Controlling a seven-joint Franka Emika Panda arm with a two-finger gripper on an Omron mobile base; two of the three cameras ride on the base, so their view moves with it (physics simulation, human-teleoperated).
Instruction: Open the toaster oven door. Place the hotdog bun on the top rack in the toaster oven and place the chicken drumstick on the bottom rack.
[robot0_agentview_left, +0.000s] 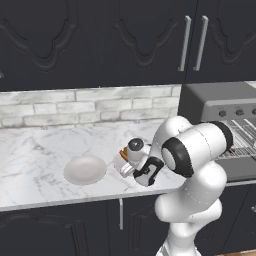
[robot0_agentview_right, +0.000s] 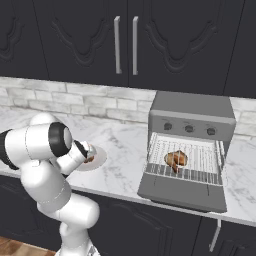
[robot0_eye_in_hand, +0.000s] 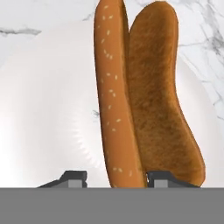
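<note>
The gripper (robot0_eye_in_hand: 116, 177) hangs directly over the hotdog bun (robot0_eye_in_hand: 144, 96), w/ one dark fingertip left of its near end and the other over its right half. In the hand view the bun's long axis runs straight away from the gripper, bottom to top, and the fingers straddle only its left half. The jaws are part-closed; can't tell if the pads touch the bun yet, so no firm grip is confirmed.

The bun lies on a round white plate (robot0_eye_in_hand: 48, 109) on the marble bench (robot0_agentview_left: 35, 145), well left of the toaster oven (robot0_agentview_right: 192, 107). It looks like two long orange-brown halves side by side: the left one smoother w/ pale sesame specks, the right one darker and rough-textured, flaring wider toward the near end.

In the right base view the toaster oven door (robot0_agentview_right: 182, 190) is already folded down flat, and the chicken drumstick (robot0_agentview_right: 176, 159), golden-brown and lumpy, sits on a wire rack inside; which rack can't be told. Judging by this, the bun pick-up is the step in hand, then a carry rightward to the oven.
</note>
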